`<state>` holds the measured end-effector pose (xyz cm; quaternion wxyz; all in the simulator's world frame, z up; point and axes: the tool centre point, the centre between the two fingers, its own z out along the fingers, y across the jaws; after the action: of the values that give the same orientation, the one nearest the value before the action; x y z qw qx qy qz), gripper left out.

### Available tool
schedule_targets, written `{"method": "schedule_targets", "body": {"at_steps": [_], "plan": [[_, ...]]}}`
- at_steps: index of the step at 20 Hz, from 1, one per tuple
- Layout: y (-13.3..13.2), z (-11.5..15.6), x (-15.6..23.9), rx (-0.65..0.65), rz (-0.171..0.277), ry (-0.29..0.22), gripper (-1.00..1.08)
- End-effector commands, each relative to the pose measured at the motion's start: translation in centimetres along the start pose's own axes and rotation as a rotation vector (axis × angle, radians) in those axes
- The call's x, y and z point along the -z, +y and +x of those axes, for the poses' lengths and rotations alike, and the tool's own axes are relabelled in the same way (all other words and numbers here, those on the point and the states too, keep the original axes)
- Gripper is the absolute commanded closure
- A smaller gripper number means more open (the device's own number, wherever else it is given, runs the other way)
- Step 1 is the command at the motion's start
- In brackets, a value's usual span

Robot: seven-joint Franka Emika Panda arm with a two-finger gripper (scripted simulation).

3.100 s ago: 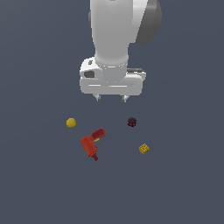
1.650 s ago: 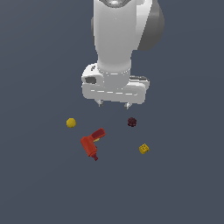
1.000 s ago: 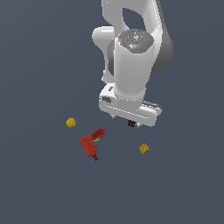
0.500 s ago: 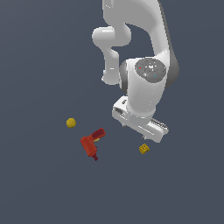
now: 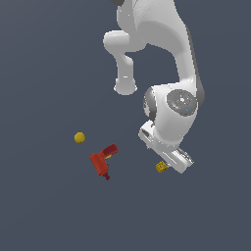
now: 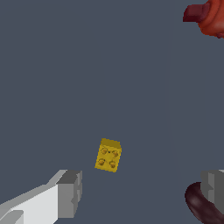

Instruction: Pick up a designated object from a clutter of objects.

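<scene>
The designated object, a tiny yellow studded block (image 6: 108,155), lies on the dark floor. In the wrist view it sits just ahead of my open, empty gripper (image 6: 142,189), nearer the light grey finger (image 6: 69,193). The other finger (image 6: 214,186) stands next to the dark maroon bumpy ball (image 6: 200,203). In the exterior view the block (image 5: 161,167) peeks out at the lower edge of my gripper (image 5: 166,156), which hovers low over it. The maroon ball is hidden behind the arm there.
The red drill-shaped tool (image 5: 102,162) lies to the exterior view's left of the block, and its tip shows in the wrist view (image 6: 206,16). The round yellow ball (image 5: 79,138) lies further left. The white arm (image 5: 171,63) rises above the block.
The arm has swung toward the exterior view's right and lowered, from above the clutter's middle to just over the yellow block. It now covers the maroon ball. The objects have not moved.
</scene>
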<state>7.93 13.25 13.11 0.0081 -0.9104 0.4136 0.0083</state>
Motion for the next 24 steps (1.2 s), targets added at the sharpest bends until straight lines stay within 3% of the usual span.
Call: {"method": "schedule_targets", "body": {"at_steps": [1,12,24], "plan": [[-0.7,-0.6,-1.4,-0.055,-0.001,0.004,-0.92],[-2.5,-2.4,-5.3,-0.209,-0.005,0.019,-0.92],[-2.7,-2.7,-6.6,-0.233,-0.006,0.022,-0.92]]}}
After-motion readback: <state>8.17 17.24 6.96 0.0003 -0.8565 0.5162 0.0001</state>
